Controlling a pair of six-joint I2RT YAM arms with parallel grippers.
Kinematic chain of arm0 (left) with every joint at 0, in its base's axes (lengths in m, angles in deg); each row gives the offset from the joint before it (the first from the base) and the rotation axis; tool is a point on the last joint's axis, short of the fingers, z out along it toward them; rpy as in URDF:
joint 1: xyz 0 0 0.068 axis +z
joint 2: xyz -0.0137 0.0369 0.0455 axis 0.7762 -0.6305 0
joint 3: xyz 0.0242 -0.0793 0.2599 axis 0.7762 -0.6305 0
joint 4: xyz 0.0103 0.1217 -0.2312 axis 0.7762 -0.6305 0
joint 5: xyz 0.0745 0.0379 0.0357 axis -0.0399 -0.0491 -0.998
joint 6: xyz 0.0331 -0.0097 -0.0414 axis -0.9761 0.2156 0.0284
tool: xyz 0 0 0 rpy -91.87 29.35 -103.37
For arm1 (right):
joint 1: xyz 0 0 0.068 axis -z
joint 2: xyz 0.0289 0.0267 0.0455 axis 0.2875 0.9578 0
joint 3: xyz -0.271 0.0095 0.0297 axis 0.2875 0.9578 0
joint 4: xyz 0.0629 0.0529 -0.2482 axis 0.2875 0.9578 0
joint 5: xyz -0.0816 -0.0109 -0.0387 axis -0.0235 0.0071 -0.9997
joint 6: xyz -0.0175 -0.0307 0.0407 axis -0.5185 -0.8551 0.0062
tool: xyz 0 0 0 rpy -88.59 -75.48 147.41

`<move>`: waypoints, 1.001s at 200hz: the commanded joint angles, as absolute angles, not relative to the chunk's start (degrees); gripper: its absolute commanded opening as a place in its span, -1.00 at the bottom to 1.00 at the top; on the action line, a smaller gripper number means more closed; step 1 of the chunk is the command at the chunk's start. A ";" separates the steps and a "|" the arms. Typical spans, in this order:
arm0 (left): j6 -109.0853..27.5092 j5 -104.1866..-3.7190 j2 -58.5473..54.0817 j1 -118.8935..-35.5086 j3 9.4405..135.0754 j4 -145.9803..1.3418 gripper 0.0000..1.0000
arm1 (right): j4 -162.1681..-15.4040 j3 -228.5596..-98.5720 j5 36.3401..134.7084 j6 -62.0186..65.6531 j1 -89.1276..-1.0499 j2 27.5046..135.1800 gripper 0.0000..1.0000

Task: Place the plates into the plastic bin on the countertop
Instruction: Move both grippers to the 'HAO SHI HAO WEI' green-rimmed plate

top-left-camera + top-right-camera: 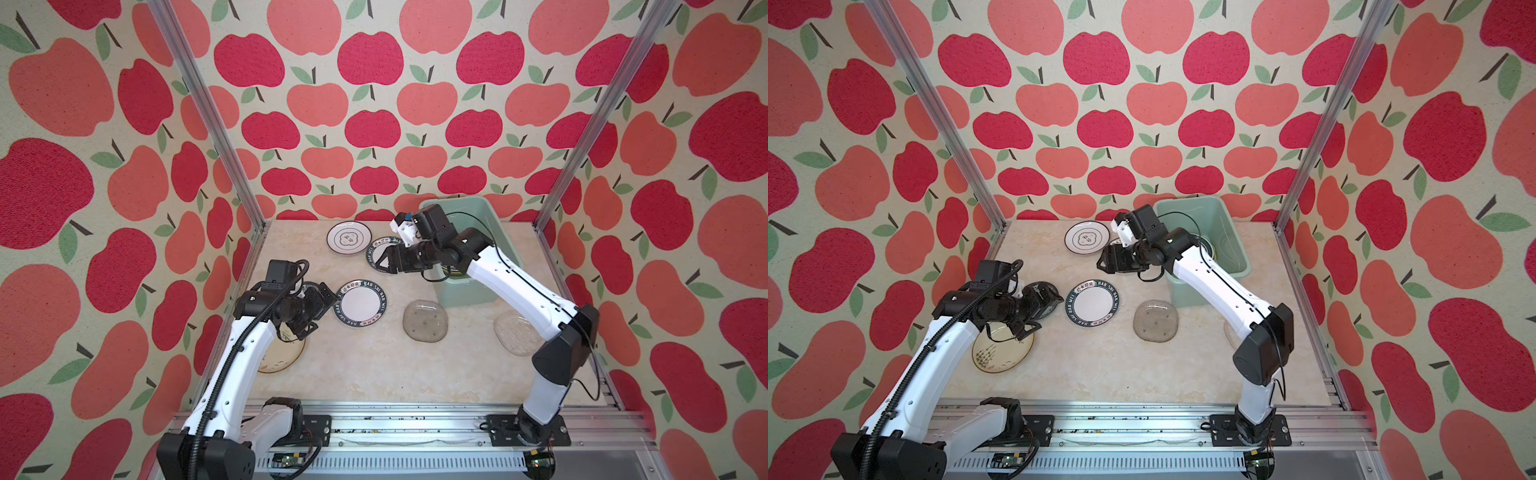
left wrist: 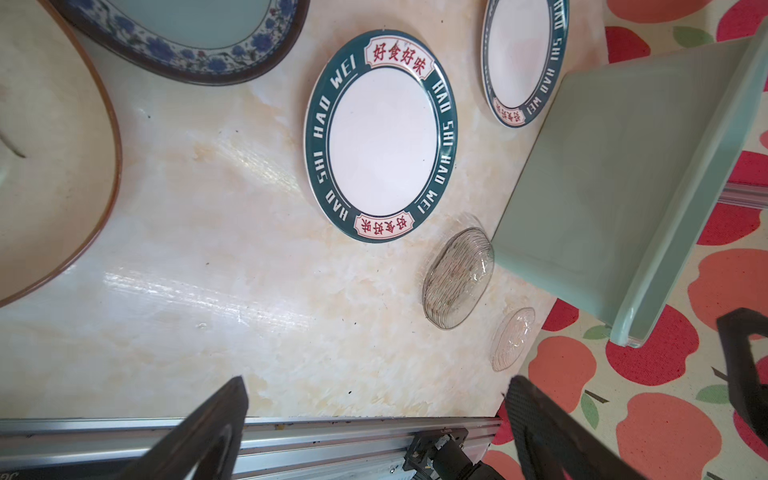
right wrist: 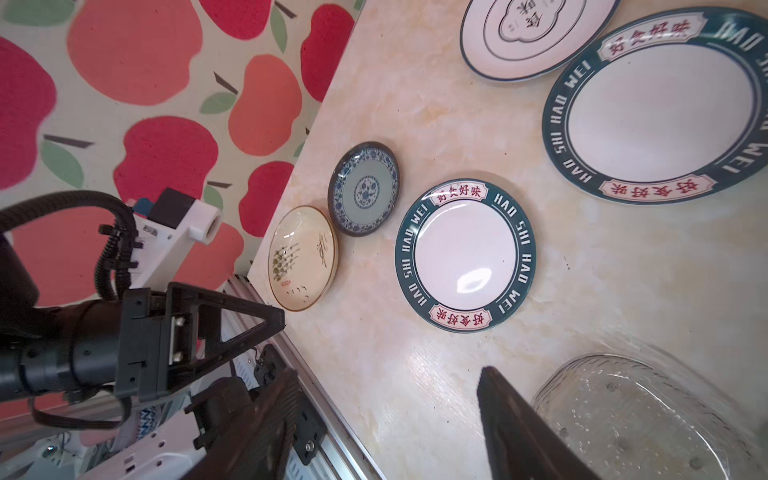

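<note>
The mint-green plastic bin stands at the back right of the countertop. Plates lie on the counter: a white emblem plate, two lettered-rim plates, two clear glass plates, a cream plate and a blue-patterned plate. My right gripper hangs open over the far lettered plate, left of the bin, with nothing between its fingers. My left gripper is open and empty above the blue and cream plates, beside the near lettered plate.
Apple-patterned walls and aluminium posts enclose the counter on three sides. An aluminium rail carrying both arm bases runs along the front edge. The right arm crosses over the bin's near corner and hides part of one glass plate.
</note>
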State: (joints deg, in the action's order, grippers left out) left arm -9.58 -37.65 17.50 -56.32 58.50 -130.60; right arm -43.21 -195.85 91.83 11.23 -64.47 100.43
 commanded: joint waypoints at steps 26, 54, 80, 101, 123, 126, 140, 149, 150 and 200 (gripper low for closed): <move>-6.62 -35.71 11.60 -55.50 54.95 -121.35 0.97 | -28.99 -208.56 82.92 1.82 -67.07 116.07 0.44; -5.22 -35.37 8.91 -55.48 53.61 -118.80 0.96 | -28.66 -210.51 80.53 1.62 -66.60 121.23 0.45; -5.42 -36.42 5.90 -55.42 52.96 -117.65 0.95 | -30.07 -210.43 82.26 3.15 -65.33 124.37 0.45; -7.46 -36.17 2.52 -55.39 53.07 -116.86 0.94 | -30.51 -211.08 82.37 4.02 -64.57 126.70 0.46; -9.82 -35.92 -1.88 -55.31 53.93 -116.86 0.88 | -30.63 -212.00 82.71 4.91 -63.84 128.80 0.46; -10.08 -35.97 -2.48 -55.31 54.02 -116.88 0.87 | -30.67 -211.99 82.83 5.02 -63.70 129.02 0.46; -11.51 -36.07 -5.07 -55.21 54.81 -116.88 0.82 | -31.02 -212.23 83.36 6.02 -63.14 130.08 0.46; -12.18 -36.41 -6.53 -55.22 55.33 -116.97 0.80 | -31.31 -212.33 83.62 6.46 -62.81 130.66 0.46; -12.29 -36.47 -6.68 -55.22 55.44 -116.97 0.80 | -31.37 -212.34 83.63 6.49 -62.78 130.74 0.46; -14.23 -37.29 -12.25 -54.69 58.50 -117.01 0.74 | -33.22 -214.05 88.37 8.26 -61.45 134.12 0.45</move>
State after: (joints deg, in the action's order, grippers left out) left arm -12.10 -36.49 -10.33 -55.25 55.65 -116.90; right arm -32.32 -211.39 84.92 6.34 -61.98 132.02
